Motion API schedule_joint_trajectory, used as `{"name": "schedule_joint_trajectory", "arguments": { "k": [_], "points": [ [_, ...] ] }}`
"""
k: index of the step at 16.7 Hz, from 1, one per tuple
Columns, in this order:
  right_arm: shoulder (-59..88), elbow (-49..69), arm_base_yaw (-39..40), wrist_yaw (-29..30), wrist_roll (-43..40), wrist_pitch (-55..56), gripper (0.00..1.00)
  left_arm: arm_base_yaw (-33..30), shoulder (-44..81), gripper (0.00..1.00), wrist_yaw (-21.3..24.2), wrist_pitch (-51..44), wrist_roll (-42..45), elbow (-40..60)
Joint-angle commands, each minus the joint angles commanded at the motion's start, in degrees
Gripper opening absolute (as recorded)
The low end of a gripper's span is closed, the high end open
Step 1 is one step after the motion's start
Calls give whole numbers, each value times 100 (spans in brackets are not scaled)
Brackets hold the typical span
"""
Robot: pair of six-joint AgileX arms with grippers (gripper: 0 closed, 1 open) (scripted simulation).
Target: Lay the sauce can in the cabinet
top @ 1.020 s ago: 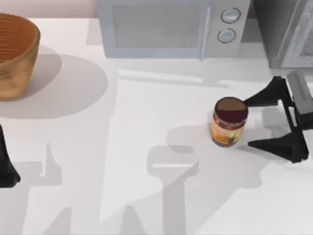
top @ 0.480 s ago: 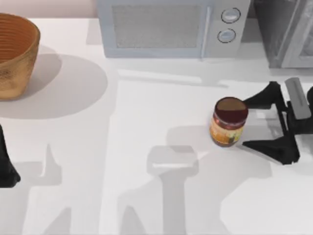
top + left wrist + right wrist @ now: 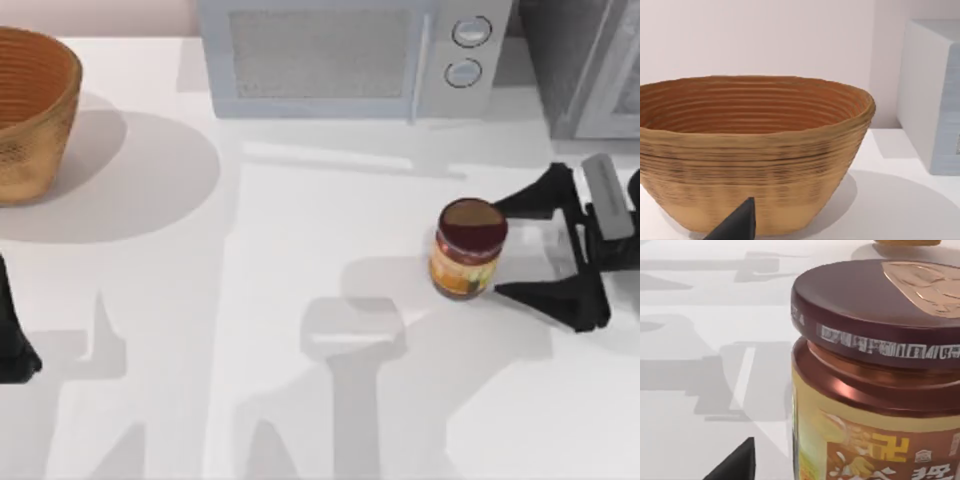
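The sauce can [image 3: 468, 249] stands upright on the white table, right of centre, with a maroon lid and an orange-yellow label. In the right wrist view the sauce can [image 3: 875, 375] looms very close. My right gripper [image 3: 510, 248] is open just to the can's right, its two black fingers spread toward the can, one fingertip [image 3: 505, 209] on the far side and one on the near side, both close to it. The cabinet [image 3: 585, 65] is a dark grey unit at the back right corner, partly in view. My left gripper [image 3: 12, 345] rests at the table's left edge.
A light grey microwave [image 3: 350, 55] with two round knobs stands at the back centre, left of the cabinet. A woven basket [image 3: 30, 110] sits at the back left, and in the left wrist view the basket [image 3: 752, 150] is close ahead.
My right gripper has slid left toward the sauce can, its fingertips now reaching beside it. The can and the left arm have not moved.
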Motion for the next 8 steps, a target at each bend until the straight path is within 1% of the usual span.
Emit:
{"name": "schedule_joint_trajectory", "arguments": {
  "k": [3,8],
  "points": [
    [-93,-226,76,-15,977,1090,100,0,0,100,0,0,0,0],
    [-153,-839,291,23,3181,3823,100,0,0,100,0,0,0,0]
  ]
}}
